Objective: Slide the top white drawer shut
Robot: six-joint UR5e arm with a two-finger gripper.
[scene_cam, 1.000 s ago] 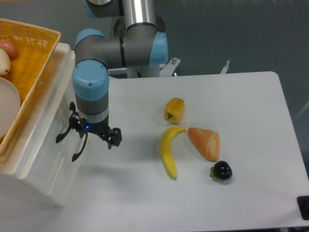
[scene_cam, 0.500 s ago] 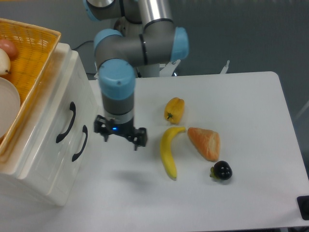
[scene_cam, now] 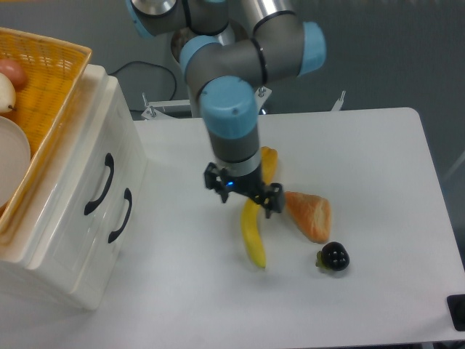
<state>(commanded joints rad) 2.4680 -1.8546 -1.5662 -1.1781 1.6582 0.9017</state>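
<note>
The top white drawer [scene_cam: 87,163] sits flush in the white drawer unit at the left, its curved black handle [scene_cam: 99,185] facing the table. The lower drawer's black handle [scene_cam: 120,215] is just beside it. My gripper [scene_cam: 243,195] hangs over the middle of the table, above the banana [scene_cam: 253,236], well to the right of the drawers. Its fingers are spread and hold nothing.
An orange wicker basket [scene_cam: 51,80] with a white dish and fruit stands on top of the drawer unit. On the table lie a yellow pepper [scene_cam: 270,163], partly behind the arm, a piece of bread [scene_cam: 309,214] and a dark grape-like fruit [scene_cam: 333,257].
The gripper has moved right, from the drawer fronts to above the banana. The drawer fronts are flush in both the half-second-old frame and now.
</note>
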